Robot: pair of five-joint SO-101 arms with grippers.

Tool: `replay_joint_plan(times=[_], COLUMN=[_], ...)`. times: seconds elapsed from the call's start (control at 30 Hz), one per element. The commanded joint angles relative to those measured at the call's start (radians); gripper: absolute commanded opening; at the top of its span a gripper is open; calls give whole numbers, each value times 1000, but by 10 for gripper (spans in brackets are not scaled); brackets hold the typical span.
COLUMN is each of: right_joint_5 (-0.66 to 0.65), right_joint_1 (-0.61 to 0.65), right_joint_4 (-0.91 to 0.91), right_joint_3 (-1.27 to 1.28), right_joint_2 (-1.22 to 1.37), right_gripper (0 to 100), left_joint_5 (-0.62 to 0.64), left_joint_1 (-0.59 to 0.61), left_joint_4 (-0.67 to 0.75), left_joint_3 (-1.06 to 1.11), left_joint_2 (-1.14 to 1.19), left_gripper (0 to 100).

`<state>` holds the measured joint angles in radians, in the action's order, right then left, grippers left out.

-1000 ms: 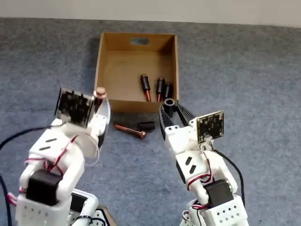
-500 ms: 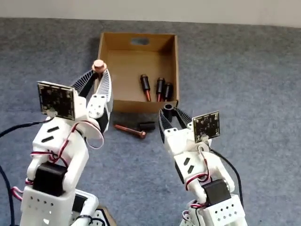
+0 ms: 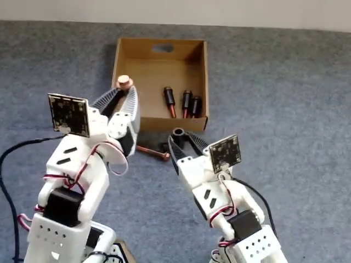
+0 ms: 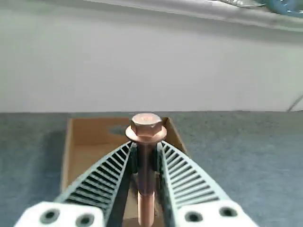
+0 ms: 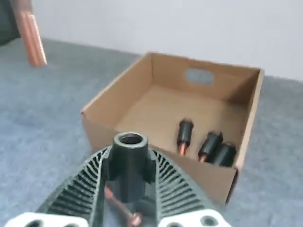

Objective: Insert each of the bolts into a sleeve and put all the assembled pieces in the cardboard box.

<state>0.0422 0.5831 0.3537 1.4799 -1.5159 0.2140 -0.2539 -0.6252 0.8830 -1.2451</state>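
Clamps copper bolt (image 4: 146,165) head-up in left gripper (image 3: 124,92), black sleeve (image 5: 128,163) bore-up in right gripper (image 3: 180,139), presumably to align them for insertion.

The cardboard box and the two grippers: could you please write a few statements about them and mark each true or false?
1. The left gripper is shut on a copper bolt that stands head up. True.
2. The right gripper is open and holds nothing. False: it is shut on a black sleeve, whose open end faces up.
3. Three assembled pieces lie in the cardboard box. True.
4. The bolt sits inside the sleeve. False: they are apart, each in its own gripper, and the sleeve's bore is empty.
5. Every bolt is either gripped or in the box. False: a second bolt lies on the carpet in front of the box.
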Motion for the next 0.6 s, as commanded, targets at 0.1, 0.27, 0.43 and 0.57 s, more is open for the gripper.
replay_joint_plan(times=[0.1,0.27,0.43,0.57], right_joint_5=[8,8,8,8], right_joint_1=[-48,-50,-50,-50], right_joint_4=[-79,-59,-61,-61], right_joint_3=[-2,44,119,131], right_joint_2=[-22,-186,-303,-311], right_gripper=[6,6,6,6], left_joint_5=[20,25,28,25], left_joint_1=[-122,-134,-174,-231], left_joint_4=[112,115,236,293], left_joint_3=[-8,31,84,91], left_joint_2=[4,-5,2,4], left_gripper=[8,8,8,8])
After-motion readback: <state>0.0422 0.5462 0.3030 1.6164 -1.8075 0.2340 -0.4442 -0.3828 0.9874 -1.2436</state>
